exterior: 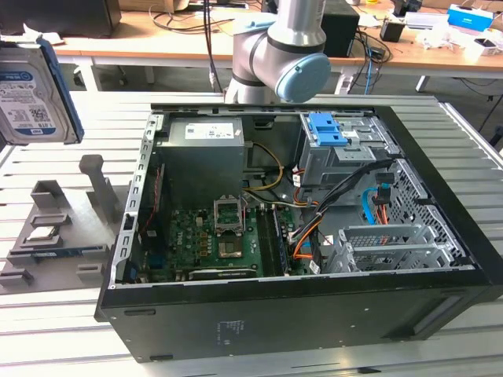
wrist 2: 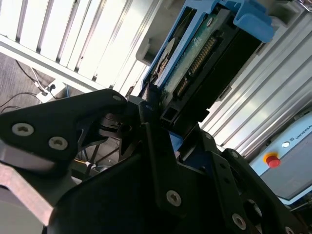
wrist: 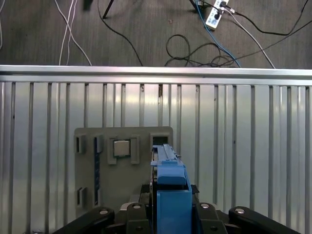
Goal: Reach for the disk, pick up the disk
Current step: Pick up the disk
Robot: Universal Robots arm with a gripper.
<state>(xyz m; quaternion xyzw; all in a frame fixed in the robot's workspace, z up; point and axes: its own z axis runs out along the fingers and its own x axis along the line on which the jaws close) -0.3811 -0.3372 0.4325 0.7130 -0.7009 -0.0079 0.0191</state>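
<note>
Pick-up step: we find the end effector (wrist 2: 153, 114) clenched on the disk (exterior: 35, 90), clear above the fixture (exterior: 47, 236). We judge that further lifting calls for a firm hold.

The slatted table (exterior: 471, 133) is carrying an open PC case (exterior: 299, 322) at centre frame. A grey fixture (exterior: 75, 228) is lying flat on the table at the exterior view's left.

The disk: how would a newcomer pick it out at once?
At the exterior view's left, beside the open computer case, above the grey fixture tray, is the disk. Its white-and-blue label and blue edge rails set it apart.
</note>
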